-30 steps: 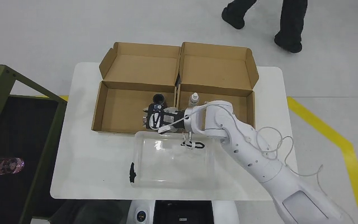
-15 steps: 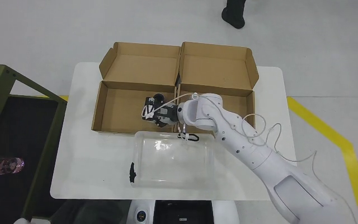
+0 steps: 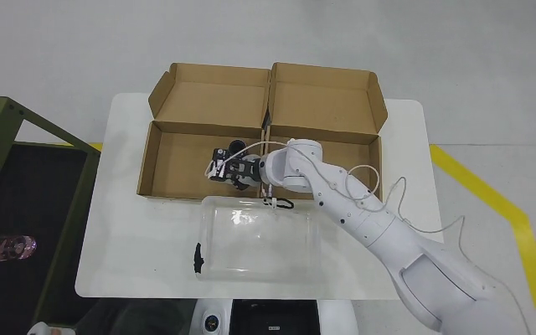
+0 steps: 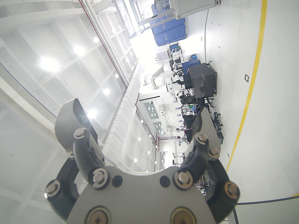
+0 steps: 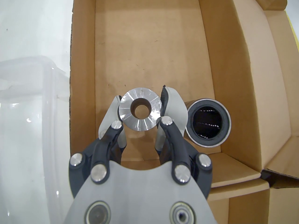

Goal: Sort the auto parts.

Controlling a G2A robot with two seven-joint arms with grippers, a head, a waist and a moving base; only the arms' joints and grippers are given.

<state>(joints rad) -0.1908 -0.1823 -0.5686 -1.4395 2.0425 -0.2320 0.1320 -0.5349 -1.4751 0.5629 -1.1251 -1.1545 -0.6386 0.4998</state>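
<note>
My right gripper (image 5: 141,99) is shut on a silver metal ring (image 5: 140,111) with a round centre hole, held over the floor of the left cardboard box (image 5: 149,47). Right beside it in that box stands a cylindrical bearing (image 5: 208,122) with a dark bore, almost touching one finger. From above, the right gripper (image 3: 222,166) sits near the front right of the left box (image 3: 172,163). My left gripper (image 4: 137,115) points up toward the ceiling, open and holding nothing.
A second open cardboard box (image 3: 364,155) adjoins on the right. A clear plastic container (image 3: 260,243) lies in front of both boxes, with a small black part (image 3: 198,258) at its left edge and a black clip (image 3: 283,203) at its far rim.
The right arm has moved down and slightly left, carrying the ring lower over the left box.
</note>
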